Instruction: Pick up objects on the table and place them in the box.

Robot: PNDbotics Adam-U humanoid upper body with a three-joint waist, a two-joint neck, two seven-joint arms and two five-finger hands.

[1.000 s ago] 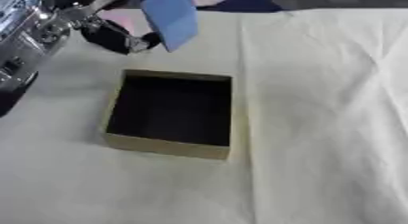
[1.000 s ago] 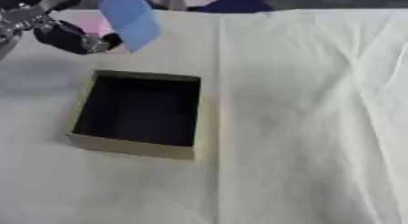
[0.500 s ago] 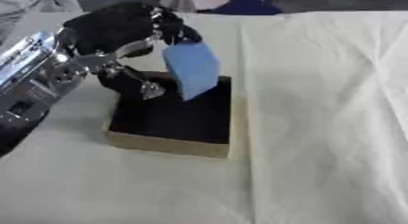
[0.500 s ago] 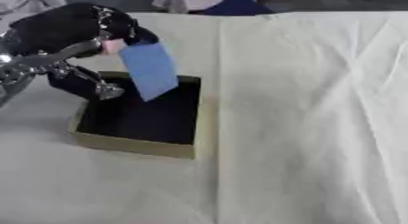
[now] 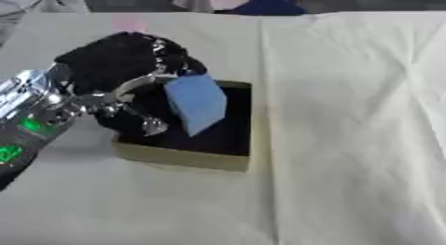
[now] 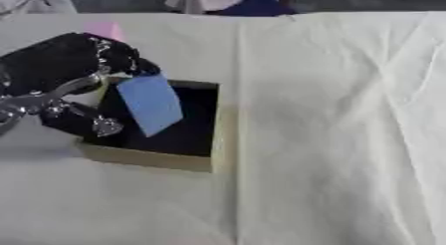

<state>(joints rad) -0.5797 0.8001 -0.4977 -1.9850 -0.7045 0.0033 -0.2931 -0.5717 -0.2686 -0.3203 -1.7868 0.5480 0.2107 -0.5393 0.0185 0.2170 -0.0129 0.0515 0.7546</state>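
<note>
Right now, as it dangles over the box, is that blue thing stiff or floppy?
Probably fairly stiff: the blue piece keeps flat faces and straight edges though the left robot hand pinches only its top. Likely light, too. Released, it should drop into the box.

Demo setup w/ cloth-covered table (image 5: 348, 139)

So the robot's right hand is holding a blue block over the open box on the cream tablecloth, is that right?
Not quite: it is the left hand, coming in from the view's left side, that holds the blue block over the open box on the cream tablecloth. The left eye view shows it; the right hand appears in neither view.
</note>
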